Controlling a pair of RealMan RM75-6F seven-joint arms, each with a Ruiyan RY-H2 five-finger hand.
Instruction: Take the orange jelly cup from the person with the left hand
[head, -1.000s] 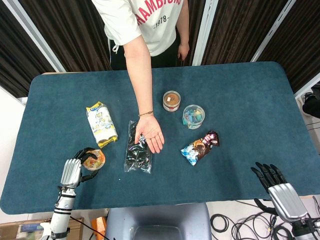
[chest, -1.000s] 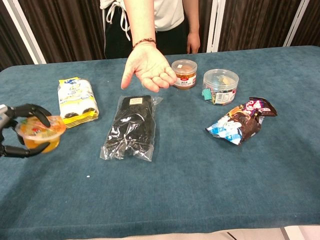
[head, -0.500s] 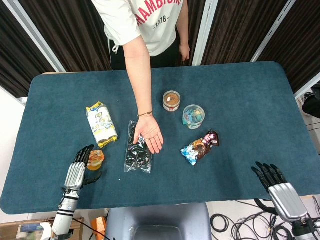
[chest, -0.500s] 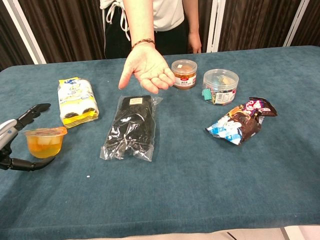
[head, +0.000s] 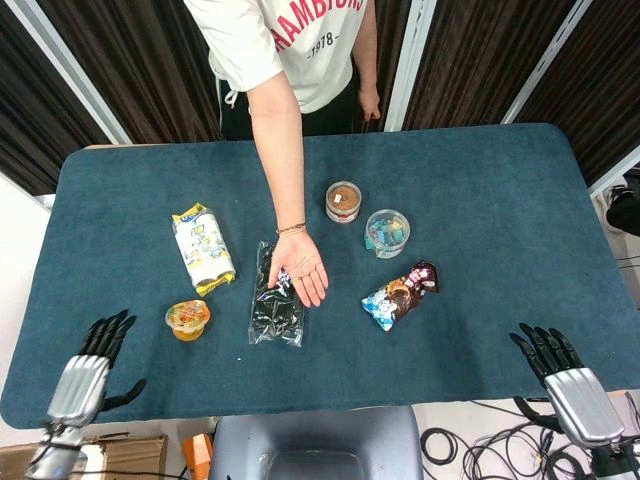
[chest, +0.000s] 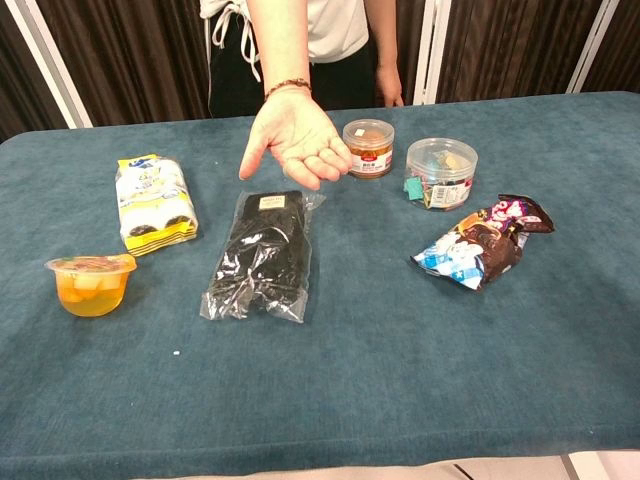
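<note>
The orange jelly cup (head: 188, 319) (chest: 91, 284) stands upright on the blue table, near its front left, with nothing touching it. My left hand (head: 85, 378) hangs at the table's front left edge, fingers spread, well apart from the cup and holding nothing; the chest view does not show it. The person's hand (head: 300, 268) (chest: 298, 139) is held out palm up and empty over the middle of the table. My right hand (head: 565, 376) sits open off the front right edge.
A black packet (head: 275, 297) lies under the person's hand. A yellow snack pack (head: 204, 248) lies behind the cup. A brown-lidded tub (head: 343, 201), a clear tub (head: 386, 232) and a chocolate wrapper (head: 401, 293) lie to the right of centre.
My left hand released the jelly cup onto the table, then drew back towards the front left edge, out of the chest view. The person's hand stayed put.
</note>
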